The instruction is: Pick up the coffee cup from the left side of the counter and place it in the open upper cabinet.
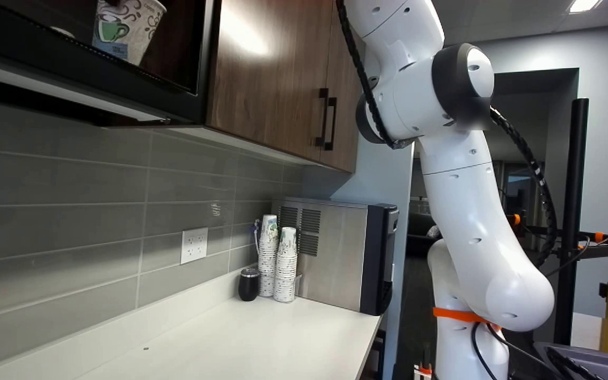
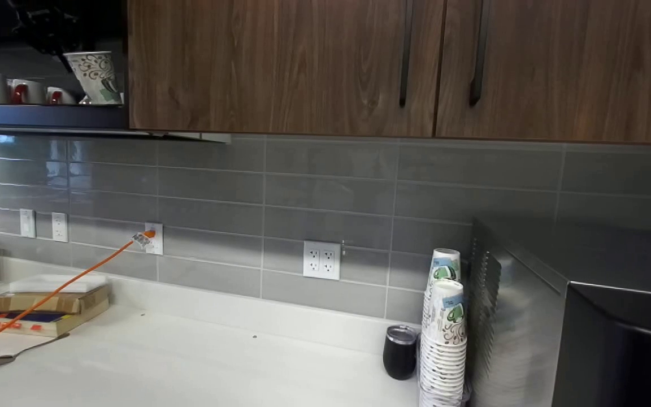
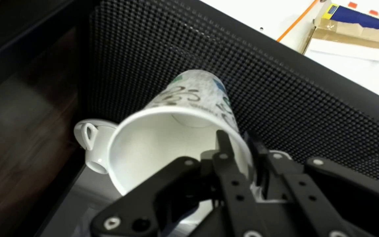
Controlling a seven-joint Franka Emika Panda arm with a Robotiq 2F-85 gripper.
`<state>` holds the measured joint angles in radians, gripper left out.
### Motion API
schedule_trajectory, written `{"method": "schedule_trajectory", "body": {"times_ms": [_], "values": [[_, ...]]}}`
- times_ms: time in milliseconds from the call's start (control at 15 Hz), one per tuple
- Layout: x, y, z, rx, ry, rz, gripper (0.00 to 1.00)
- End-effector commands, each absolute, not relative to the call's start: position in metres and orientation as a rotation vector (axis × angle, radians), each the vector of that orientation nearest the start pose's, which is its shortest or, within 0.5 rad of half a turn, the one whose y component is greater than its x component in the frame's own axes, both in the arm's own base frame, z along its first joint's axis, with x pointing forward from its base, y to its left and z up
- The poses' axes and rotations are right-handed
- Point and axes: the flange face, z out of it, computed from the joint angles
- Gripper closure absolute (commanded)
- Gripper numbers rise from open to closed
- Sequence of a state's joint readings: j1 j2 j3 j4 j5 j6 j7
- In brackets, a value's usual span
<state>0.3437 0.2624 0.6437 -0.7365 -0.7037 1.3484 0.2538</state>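
Observation:
The coffee cup is tilted inside the open upper cabinet in both exterior views (image 1: pixel 131 31) (image 2: pixel 96 74). Its bottom is at the shelf; I cannot tell if it bears on it. In the wrist view the cup (image 3: pixel 197 89) shows its open mouth towards me, over the cabinet's black mesh shelf (image 3: pixel 143 49). My gripper (image 3: pixel 236 136) has one finger inside the cup and one outside, opening at its rim wall. In an exterior view the gripper (image 2: pixel 64 52) is dark against the cabinet (image 2: pixel 43 117). The counter (image 1: pixel 283 343) (image 2: pixel 218 362) lies below.
White and red-handled mugs (image 2: pixel 29 91) stand left of the cup on the shelf. A white handled cup (image 3: pixel 100 144) lies close by in the wrist view. Closed wood doors (image 1: pixel 267 79) adjoin the opening. Cup stacks (image 1: pixel 285 264), a black tumbler (image 1: pixel 249 285) and a steel machine (image 1: pixel 330 253) stand on the counter.

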Motion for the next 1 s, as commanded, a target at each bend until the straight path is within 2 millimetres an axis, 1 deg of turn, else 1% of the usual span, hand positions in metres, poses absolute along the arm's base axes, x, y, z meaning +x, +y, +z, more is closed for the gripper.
{"method": "schedule_trajectory", "body": {"times_ms": [0,67,267,400,467,733,867,933], "values": [[0.430,0.331,0.863,-3.121,-0.560,-0.957,0.48],[0.430,0.330,0.864,-3.122,-0.553,-0.967,0.41],[0.427,0.328,0.870,-3.121,-0.529,-1.005,0.17],[0.424,0.325,0.876,-3.123,-0.513,-1.041,0.03],[0.424,0.324,0.878,-3.126,-0.504,-1.060,0.00],[0.425,0.321,0.883,-3.135,-0.476,-1.119,0.00],[0.419,0.321,0.888,-3.133,-0.476,-1.143,0.00],[0.411,0.321,0.893,-3.134,-0.475,-1.151,0.00]]}}
